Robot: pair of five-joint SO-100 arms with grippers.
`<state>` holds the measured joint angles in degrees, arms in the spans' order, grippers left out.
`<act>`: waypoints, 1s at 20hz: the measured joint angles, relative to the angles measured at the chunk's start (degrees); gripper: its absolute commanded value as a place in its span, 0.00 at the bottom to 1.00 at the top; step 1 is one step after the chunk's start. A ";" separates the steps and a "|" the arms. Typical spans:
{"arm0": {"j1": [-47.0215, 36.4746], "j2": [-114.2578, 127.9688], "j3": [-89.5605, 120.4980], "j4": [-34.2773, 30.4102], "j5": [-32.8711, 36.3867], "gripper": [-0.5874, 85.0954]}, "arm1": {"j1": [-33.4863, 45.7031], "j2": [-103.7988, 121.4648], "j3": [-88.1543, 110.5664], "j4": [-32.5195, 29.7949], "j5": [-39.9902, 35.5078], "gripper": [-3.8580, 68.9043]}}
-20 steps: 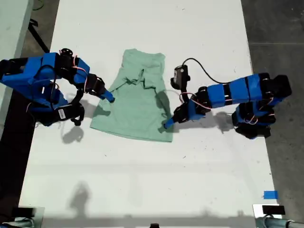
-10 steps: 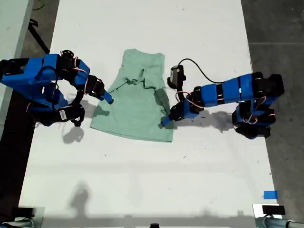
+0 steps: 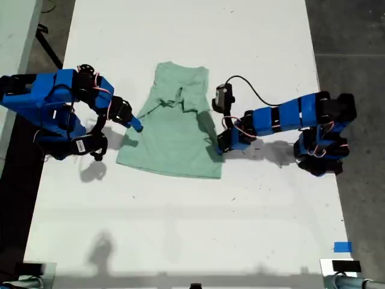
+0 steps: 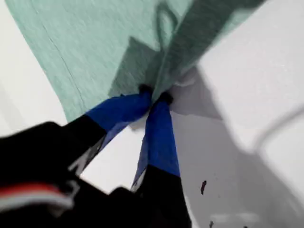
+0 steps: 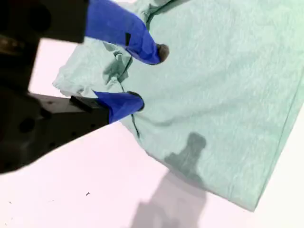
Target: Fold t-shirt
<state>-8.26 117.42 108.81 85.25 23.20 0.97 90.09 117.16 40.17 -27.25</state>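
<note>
Exterior view, t-shirt (image 3: pixel 174 129) flat on table (image 3: pixel 180 229), my first gripper (image 4: pixel 154 97) fingers clamped on its edge, my second gripper (image 5: pixel 145 78) fingers apart over its opposite edge.

- A long white table (image 3: pixel 180 229) fills the middle of the exterior view, lit brightly from above.
- Dark grey concrete floor (image 3: pixel 355 36) shows along that view's right and far left.
- A blue tape scrap (image 3: pixel 341 247) lies near the table's near right corner.

Desk (image 3: pixel 180 229) bare and open below t-shirt (image 3: pixel 171 135) in exterior view; both arms flank its sides.
</note>
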 measured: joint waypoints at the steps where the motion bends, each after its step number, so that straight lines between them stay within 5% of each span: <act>1: 0.00 0.00 0.00 0.00 0.00 0.18 | 0.00 0.00 0.00 0.00 0.00 0.04; 5: 0.00 0.44 0.00 0.00 -0.09 0.18 | 0.00 0.18 -0.18 2.64 0.00 0.04; 13: 1.14 0.44 0.00 -1.05 -0.79 0.18 | -1.49 10.63 -9.76 25.22 0.44 0.04; 20: 1.14 0.44 0.00 -1.05 -0.79 0.18 | -1.76 3.43 -22.15 23.99 5.80 0.04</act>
<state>-7.12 117.86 108.81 84.20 22.41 -0.79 93.52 95.01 64.16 -21.45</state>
